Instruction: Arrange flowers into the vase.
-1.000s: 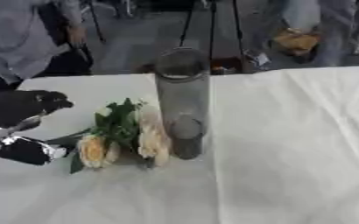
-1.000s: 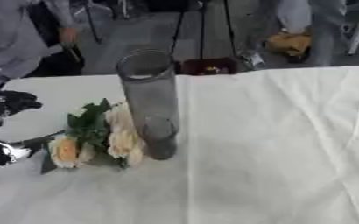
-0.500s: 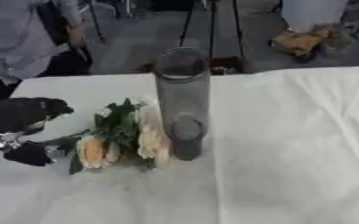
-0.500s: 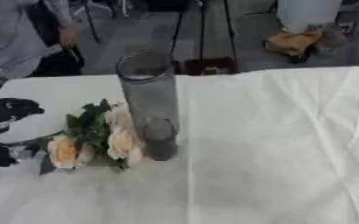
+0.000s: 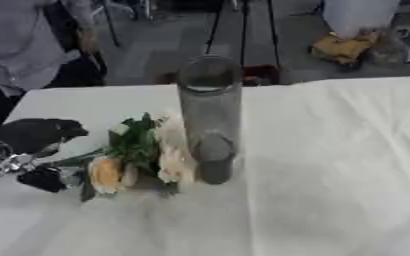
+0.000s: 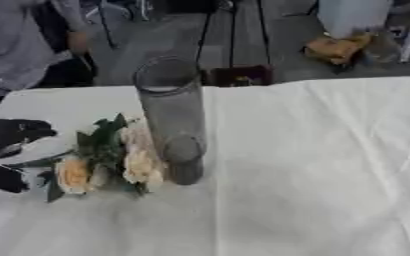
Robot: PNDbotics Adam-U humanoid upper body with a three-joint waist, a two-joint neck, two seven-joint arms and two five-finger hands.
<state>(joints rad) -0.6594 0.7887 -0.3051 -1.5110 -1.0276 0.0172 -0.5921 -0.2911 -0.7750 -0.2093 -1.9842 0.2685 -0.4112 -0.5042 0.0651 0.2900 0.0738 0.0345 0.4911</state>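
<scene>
flowers [image 5: 134,157] lying flat | stems toward left hand [image 5: 29,150] | vase [image 5: 210,117] upright

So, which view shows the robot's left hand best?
The left eye view: the left hand shows more fully beside the flowers. In the right eye view it is cut by the picture's left edge.

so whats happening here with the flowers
The robot's left hand is at the stem end of a small bunch of cream flowers with green leaves, which lies on the white tablecloth beside a tall clear glass cylinder vase. The vase stands upright with no flowers in it yet. The right hand is out of view.
</scene>
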